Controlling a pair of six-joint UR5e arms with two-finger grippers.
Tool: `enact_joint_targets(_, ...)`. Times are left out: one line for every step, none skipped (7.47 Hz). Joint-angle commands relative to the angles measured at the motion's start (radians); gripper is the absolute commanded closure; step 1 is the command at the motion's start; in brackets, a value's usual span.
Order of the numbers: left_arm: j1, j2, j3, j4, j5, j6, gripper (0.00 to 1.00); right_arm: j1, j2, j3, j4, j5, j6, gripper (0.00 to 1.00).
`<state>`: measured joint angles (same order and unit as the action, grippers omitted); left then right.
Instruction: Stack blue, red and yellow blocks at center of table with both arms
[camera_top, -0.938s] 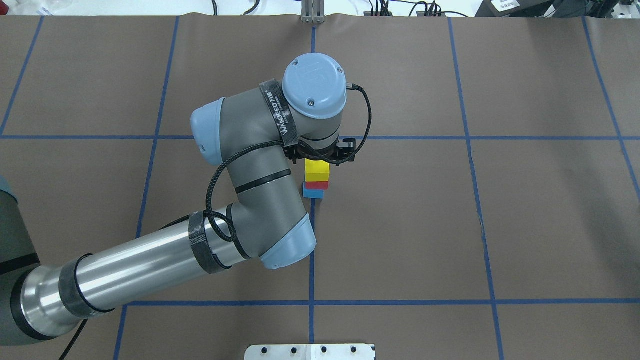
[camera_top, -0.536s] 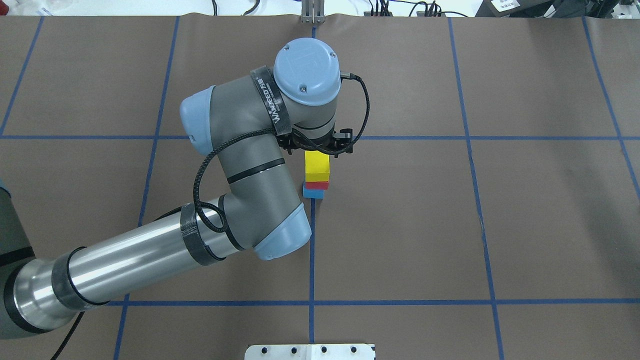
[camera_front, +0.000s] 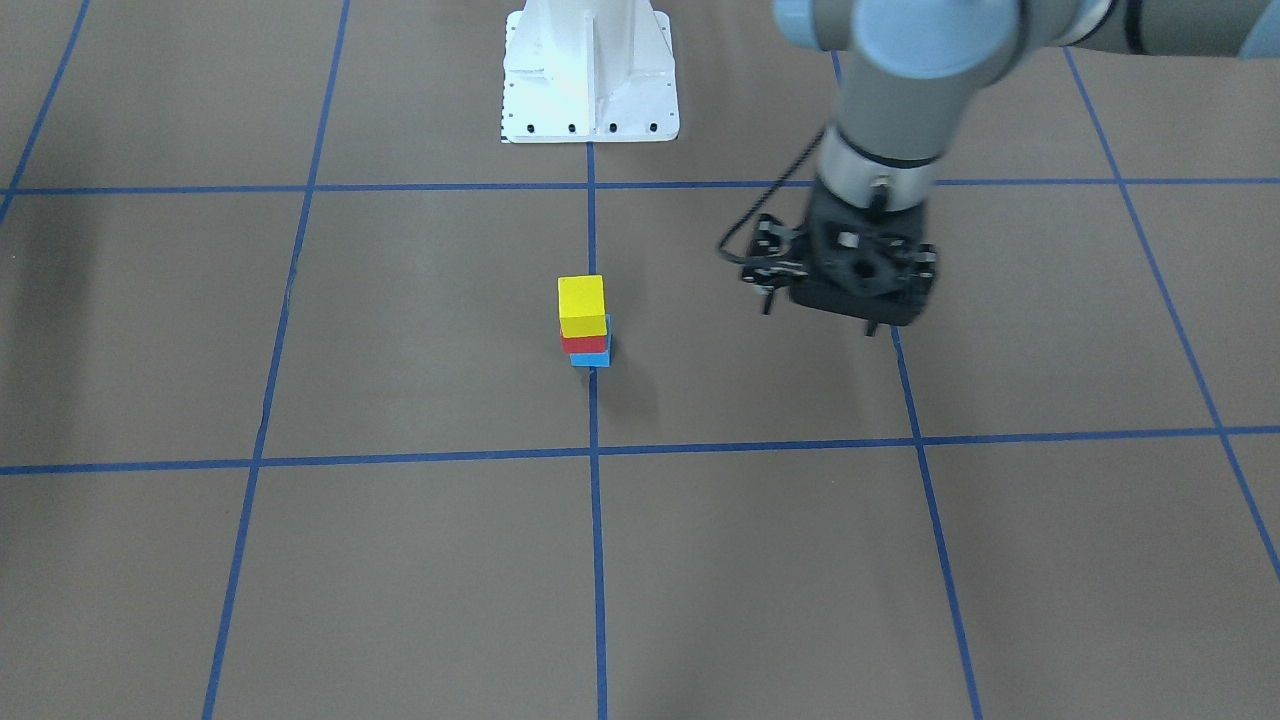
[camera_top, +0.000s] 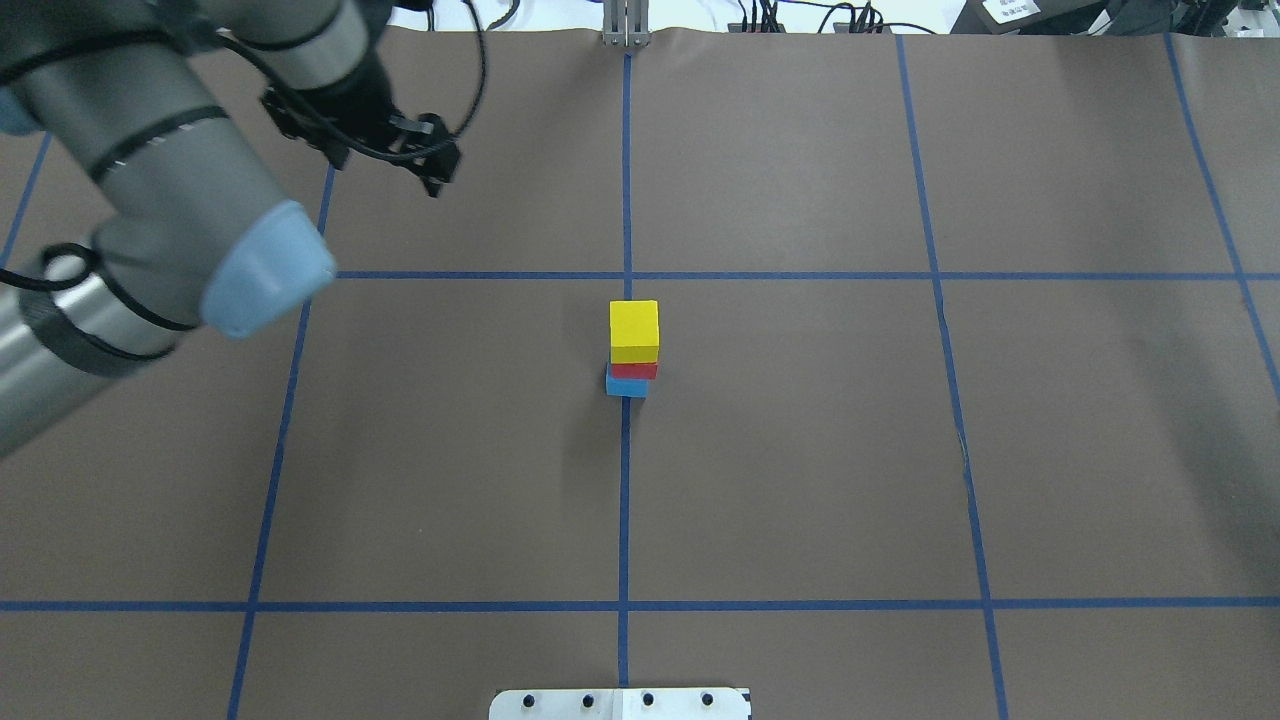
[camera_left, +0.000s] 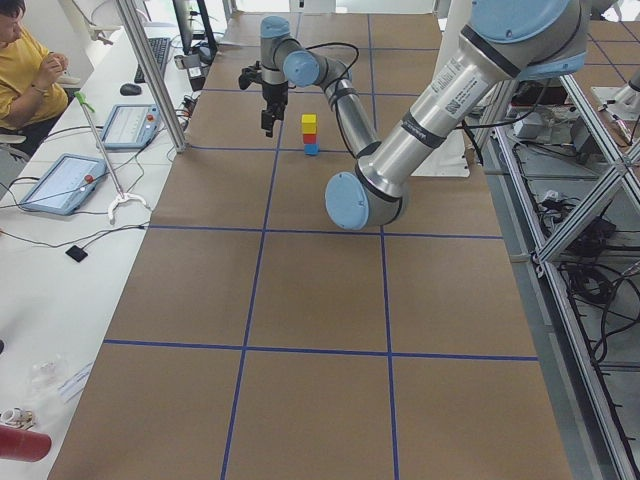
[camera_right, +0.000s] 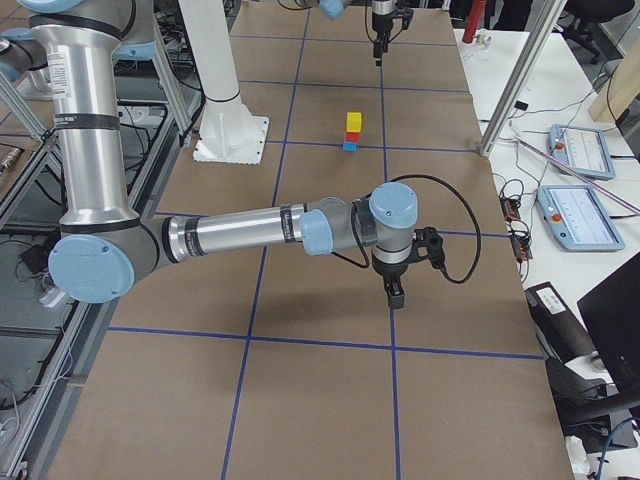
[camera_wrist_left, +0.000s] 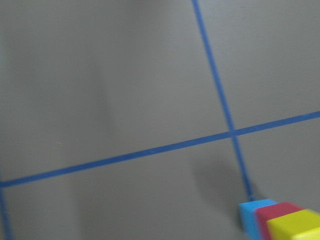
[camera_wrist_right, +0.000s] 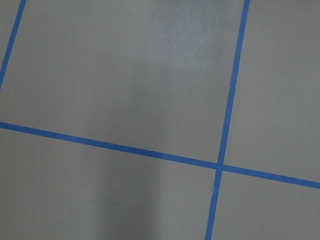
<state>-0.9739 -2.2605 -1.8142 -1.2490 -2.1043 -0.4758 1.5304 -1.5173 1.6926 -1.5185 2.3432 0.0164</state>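
The three blocks are standing as one stack on the brown tabletop (camera_top: 850, 450), on the central blue tape line (camera_top: 624, 500) and near a crossing of the grid. The blue block (camera_top: 626, 386) is lying at the bottom, the red block (camera_top: 633, 371) is resting on it, and the yellow block (camera_top: 634, 330) is sitting on top. The blue one is peeking out slightly at one side beneath the other two.

Nothing is touching the stack. The left gripper (camera_front: 822, 312) is hanging above the tabletop, well apart from the blocks on the robot's left side, with its fingers spread and carrying nothing. Its wrist camera is catching the stack only at the lower right corner of its view.

The right gripper (camera_right: 396, 290) is pointing down over the tabletop far from the stack, toward the robot's right end, and is showing only in the right side view. Whether its fingers are spread or clenched cannot be told from there. The white robot base (camera_front: 588, 70) is standing behind the stack.
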Motion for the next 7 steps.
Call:
enact_joint_targets(-0.326, 0.25, -0.018, 0.007, -0.143, 0.482, 0.0, 0.02, -0.047, -0.002, 0.001, -0.004, -0.021, 0.0)
enact_joint_targets(-0.45, 0.31, 0.037, 0.005, -0.158, 0.669, 0.0, 0.031, -0.072, -0.001, 0.003, -0.007, -0.024, 0.0)
enact_joint_targets(-0.526, 0.406, 0.083, -0.007, -0.177, 0.798, 0.0, 0.039, -0.087, -0.002, 0.004, -0.008, -0.051, 0.0)
enact_joint_targets(-0.535, 0.518, 0.087, -0.085, -0.175, 0.798, 0.0, 0.045, -0.096, -0.004, 0.003, -0.008, -0.082, 0.0)
enact_joint_targets(-0.536, 0.582, 0.104, -0.108, -0.172, 0.757, 0.0, 0.045, -0.113, -0.004, 0.004, -0.016, -0.084, 0.0)
enact_joint_targets(-0.539, 0.654, 0.101, -0.181, -0.168, 0.744, 0.0, 0.045, -0.118, -0.002, 0.004, -0.048, -0.085, 0.0)
enact_joint_targets(-0.557, 0.73, 0.095, -0.25, -0.171, 0.659, 0.0, 0.045, -0.119, -0.002, 0.003, -0.074, -0.087, 0.0)
